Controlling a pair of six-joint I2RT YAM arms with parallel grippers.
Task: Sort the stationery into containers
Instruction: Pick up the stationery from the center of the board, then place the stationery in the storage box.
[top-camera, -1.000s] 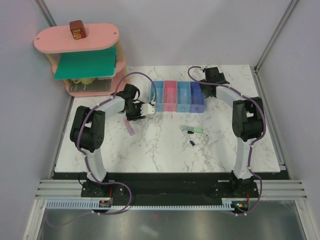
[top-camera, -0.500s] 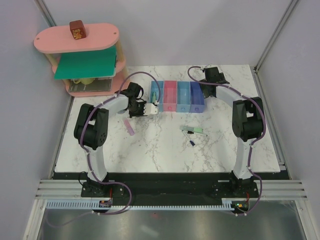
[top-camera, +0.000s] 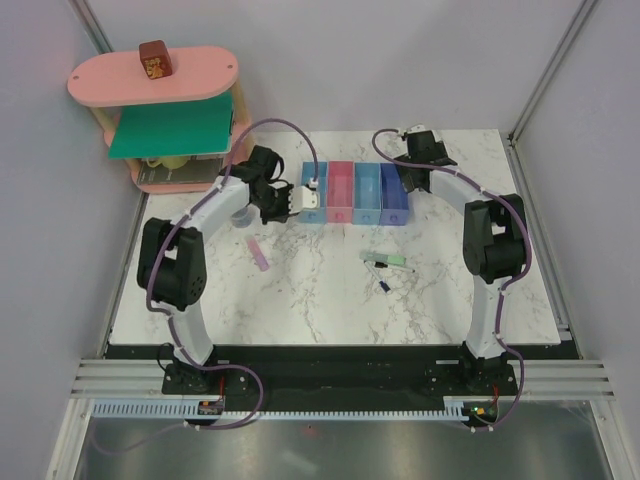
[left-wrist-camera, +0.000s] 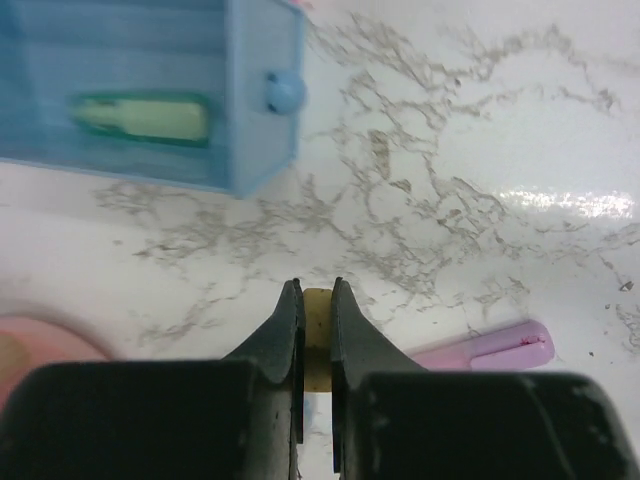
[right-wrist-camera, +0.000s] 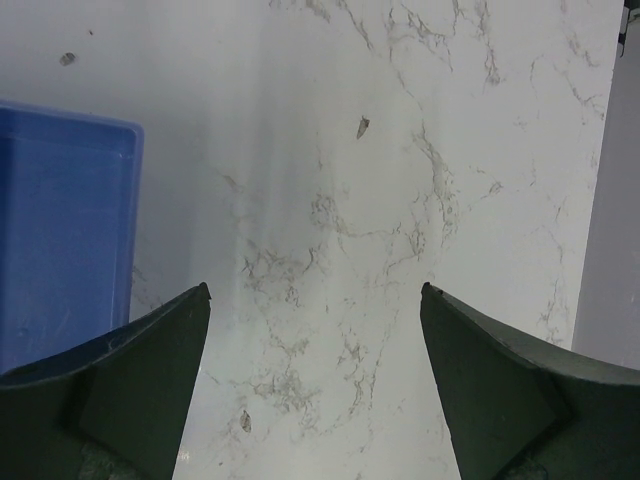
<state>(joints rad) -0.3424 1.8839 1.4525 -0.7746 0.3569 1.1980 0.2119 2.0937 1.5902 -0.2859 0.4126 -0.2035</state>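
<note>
With my left gripper (left-wrist-camera: 317, 300) clenched on the tan piece (left-wrist-camera: 318, 325) just short of the blue bin (left-wrist-camera: 262, 110), I'd carry it fully past the rim before releasing, while the right gripper (right-wrist-camera: 313, 300) hangs spread wide.

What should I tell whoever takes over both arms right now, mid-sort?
Left gripper: shut on a tiny tan piece, beside the leftmost light blue plastic bin.
Right gripper: open, empty, next to the darker blue plastic bin.
Done: one mint green bar lies in that light blue bin.
Left: tan piece, lilac-pink flat bar, second mint green bar, thin black-and-white pen, small dark item, all outside bins.
</note>
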